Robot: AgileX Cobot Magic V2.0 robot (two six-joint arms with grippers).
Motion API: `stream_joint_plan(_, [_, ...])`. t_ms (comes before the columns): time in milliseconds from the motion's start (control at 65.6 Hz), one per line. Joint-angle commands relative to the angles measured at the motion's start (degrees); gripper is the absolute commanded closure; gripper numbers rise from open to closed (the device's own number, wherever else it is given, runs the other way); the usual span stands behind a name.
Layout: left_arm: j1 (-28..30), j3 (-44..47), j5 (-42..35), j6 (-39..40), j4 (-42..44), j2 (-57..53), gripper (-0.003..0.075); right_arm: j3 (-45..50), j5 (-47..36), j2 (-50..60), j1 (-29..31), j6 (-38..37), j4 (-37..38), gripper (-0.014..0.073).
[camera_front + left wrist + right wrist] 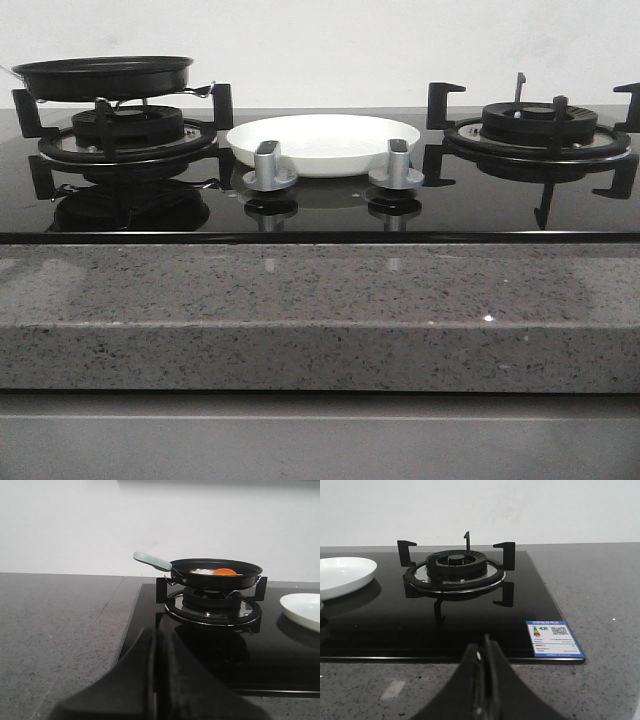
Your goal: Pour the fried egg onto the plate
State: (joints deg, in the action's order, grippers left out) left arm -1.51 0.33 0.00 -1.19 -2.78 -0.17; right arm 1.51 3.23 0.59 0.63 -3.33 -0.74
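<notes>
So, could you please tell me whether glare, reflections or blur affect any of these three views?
Front view: the glossy black hob mirrors the knobs and burners; a small glint on the stone edge. Left wrist view: evenly lit, the frying pan sharp, the left pincer a dark, soft mass. Right wrist view: the hob reflects the grate; the right pincer equally dark.

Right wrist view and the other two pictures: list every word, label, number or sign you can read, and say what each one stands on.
No text can be quoted as it reads.
Sticker on the near corner of the black glass hob: a blue-edged label with a coloured rating chart, a QR code and printed lines, all too small to read.
Frying pan, plate and control knobs: no lettering visible.
</notes>
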Motion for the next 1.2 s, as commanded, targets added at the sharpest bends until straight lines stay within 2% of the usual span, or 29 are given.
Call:
stream_joint_plan(0, [0.14,0.23,-4.88,0.12,-0.27,-0.8,0.074,-0.47,-4.27,1.09,0.21,0.33,0.74,0.0698])
stream_joint_plan(732, [0.14,0.23,-4.88,0.12,-0.27,-0.8,0.074,-0.47,-4.27,1.09,0.21,0.33,0.74,0.0698])
stream_joint_plan(945, [0.14,0.23,-9.01,0.12,-0.4,-0.8,0.074,-0.47,-6.57,1.09,0.21,0.33,0.74,0.0698])
stream_joint_plan(1067, [0.14,-2.58,-8.58,0.12,-0.71,-0.8,0.074,-2.31,-7.74,1.09,0.21,0.33,0.74,0.0698])
stream_joint_plan(1189, [0.14,-9.95,-2.73,0.12,-0.71,-0.34,0.074,-7.89,-3.23,0.91,0.21,0.33,0.74,0.0698])
